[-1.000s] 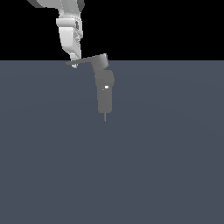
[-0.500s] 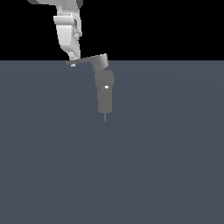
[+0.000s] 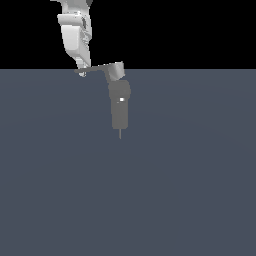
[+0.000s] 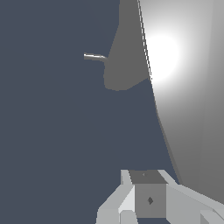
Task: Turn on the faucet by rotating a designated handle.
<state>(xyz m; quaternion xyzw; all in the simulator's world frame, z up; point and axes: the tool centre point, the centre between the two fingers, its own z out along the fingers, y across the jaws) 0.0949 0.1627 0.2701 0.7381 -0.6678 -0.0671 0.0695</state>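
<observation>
In the exterior view the grey faucet (image 3: pixel 120 110) stands upright with a white spot and a thin pin tip below it. Its angular head block (image 3: pixel 116 70) carries the handle (image 3: pixel 95 68), a thin flat bar reaching toward the exterior view's left. My gripper (image 3: pixel 82 73) hangs from the white arm and touches the bar's pointed end. It looks shut, with nothing held. In the wrist view the handle (image 4: pixel 188 87) fills one side as a bright grey surface, the faucet (image 4: pixel 124 57) and its pin lie beyond, and my fingers (image 4: pixel 148 200) sit close beside the bar.
A plain dark blue-grey floor (image 3: pixel 150 190) spreads under everything, with a black background above the horizon. The white arm (image 3: pixel 74 35) comes down from above the handle's tip.
My gripper has shifted a little toward the exterior view's left. The handle's tip has swung the same way with it and the bar lies flatter. The faucet body has stayed put.
</observation>
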